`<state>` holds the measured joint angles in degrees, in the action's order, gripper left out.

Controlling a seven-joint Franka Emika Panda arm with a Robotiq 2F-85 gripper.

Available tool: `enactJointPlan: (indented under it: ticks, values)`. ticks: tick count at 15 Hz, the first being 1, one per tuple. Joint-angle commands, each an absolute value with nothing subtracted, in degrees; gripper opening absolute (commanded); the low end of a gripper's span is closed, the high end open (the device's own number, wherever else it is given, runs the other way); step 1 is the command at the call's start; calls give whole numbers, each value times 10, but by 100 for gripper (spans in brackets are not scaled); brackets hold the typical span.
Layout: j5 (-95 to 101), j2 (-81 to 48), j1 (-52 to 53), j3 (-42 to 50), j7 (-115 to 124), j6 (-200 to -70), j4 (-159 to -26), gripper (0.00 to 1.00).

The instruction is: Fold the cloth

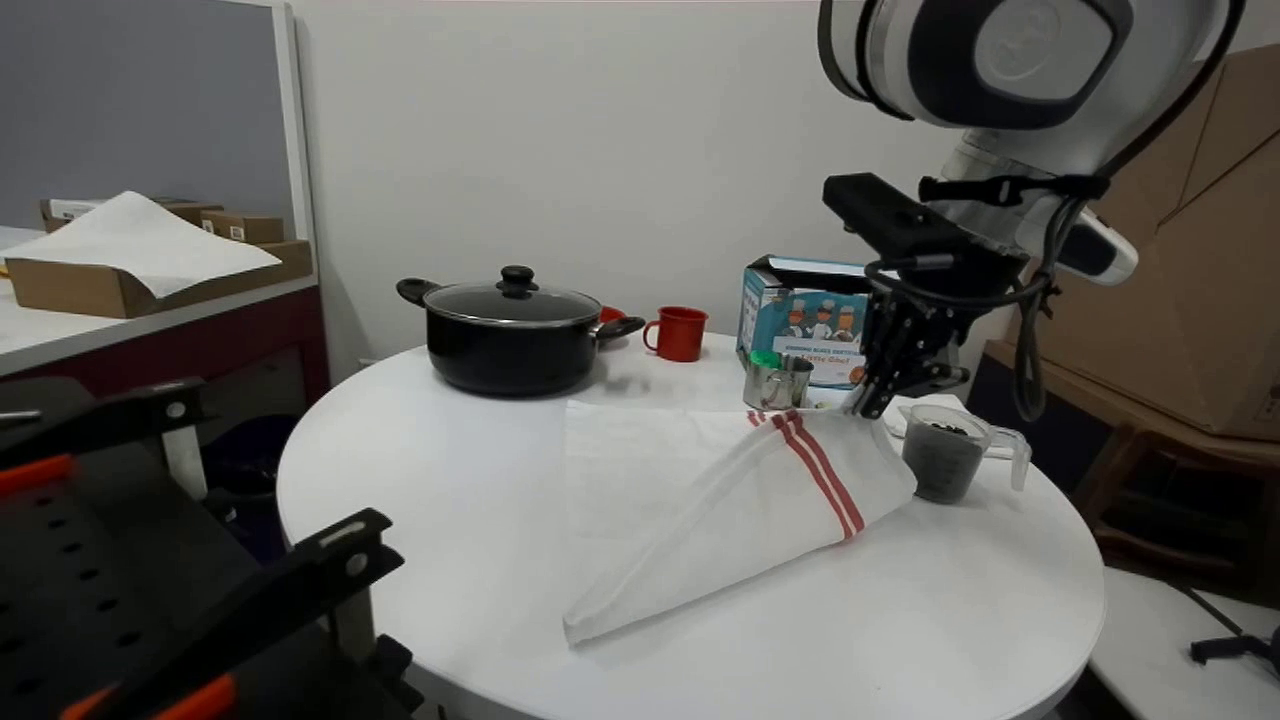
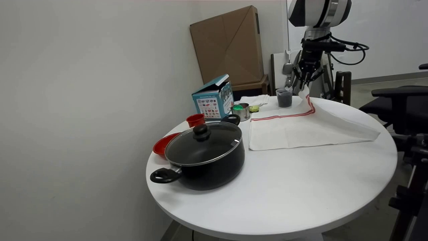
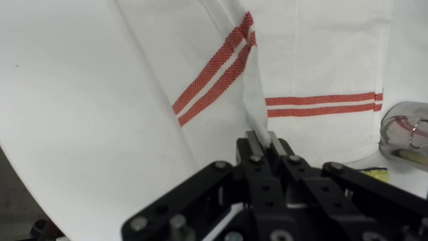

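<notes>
"Where do we find the striped dish towel (image 1: 725,525)?"

"We have it lying on the round white table (image 2: 301,194), its striped end toward the edge nearest the arm (image 1: 1050,150). In an exterior view we see one towel corner pointing to the edge opposite the wall (image 2: 83,117)."

"And what do we make of the gripper (image 3: 263,142)?"

"Its fingers (image 3: 253,142) pinch a gathered bit of the towel between them, and we see that bit held up off the table."

"How do the red stripes (image 3: 321,100) lie for us?"

"On the wall side they run straight over the flat part; past the raised ridge that leads to the fingers, we see them slant away."

"What do we have around it?"

"Along the wall-side edge, a black casserole pot (image 1: 510,355) under a glass lid (image 1: 510,310), a red mug (image 1: 681,334) and an open blue cardboard box (image 1: 810,325). In an exterior view we catch a red bowl (image 2: 163,144) partly hidden by the pot."

"And close to the towel?"

"In the wrist view, a steel cup (image 3: 403,132) just beside it; we cannot tell whether they touch. Near the arm-side edge we see a clear measuring cup (image 1: 943,458), upright, with dark contents."
</notes>
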<state>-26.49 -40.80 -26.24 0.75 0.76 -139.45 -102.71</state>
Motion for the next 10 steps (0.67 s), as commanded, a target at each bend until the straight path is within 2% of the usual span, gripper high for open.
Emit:
enactJointPlan:
  ticks: [1,10]
  values:
    - [-288,-444,-261,24,46,-1364,-978,7]
    - [-302,-453,-250,33,116,-1344,-920,6]
